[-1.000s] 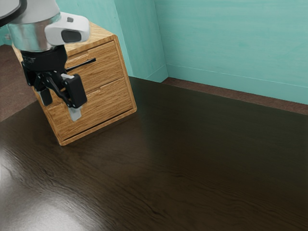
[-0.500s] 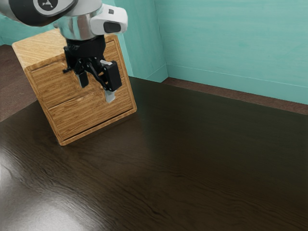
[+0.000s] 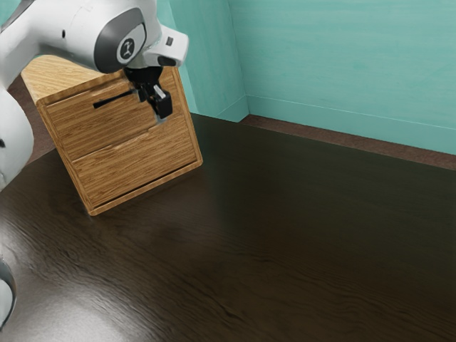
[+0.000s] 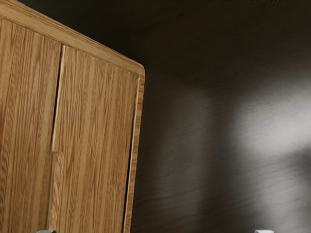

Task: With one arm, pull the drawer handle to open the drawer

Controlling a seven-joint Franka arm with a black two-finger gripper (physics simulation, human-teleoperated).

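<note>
Since half a second back the arm (image 3: 85, 32) has swung up and rolled over, carrying the gripper (image 3: 161, 108) from in front of the cabinet's face to the top corner of the wooden cabinet (image 3: 135, 160) on the exterior view's right, just beside the end of the dark drawer handle (image 3: 114, 98). Its claw stands released, fingertips (image 4: 46, 231) wide apart with nothing between them, not around the handle. The cabinet has not shifted on the dark table (image 3: 299, 235), and the upper drawer (image 3: 92, 121) sits flush with the front, shut.
</note>
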